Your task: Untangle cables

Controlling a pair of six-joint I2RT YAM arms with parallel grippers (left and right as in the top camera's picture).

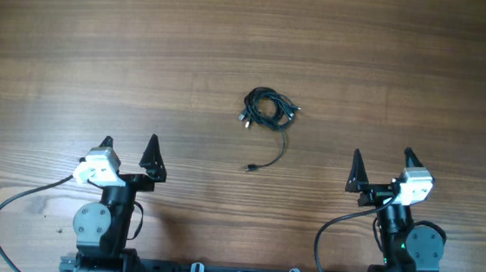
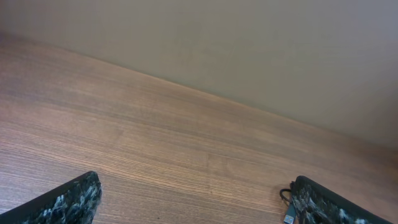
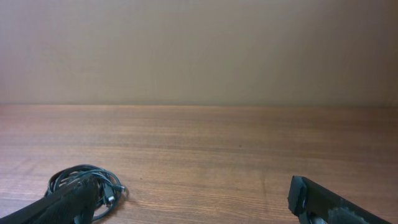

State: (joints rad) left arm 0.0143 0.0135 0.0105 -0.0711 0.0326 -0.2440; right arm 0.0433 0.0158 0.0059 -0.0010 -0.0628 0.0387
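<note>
Grabbing the whole knot at once could pull it tighter, since the strands are wound closely together, and tugging only the loose tail (image 1: 269, 160) might drag everything across the table (image 1: 102, 55) instead of freeing it. The cables (image 1: 269, 108) lie as a small black clump near the middle of the table, with the tail trailing toward the robot. The left gripper (image 1: 130, 139) and right gripper (image 1: 382, 151) are both wide open and empty. The cables sit ahead of and between them, well apart from either.
</note>
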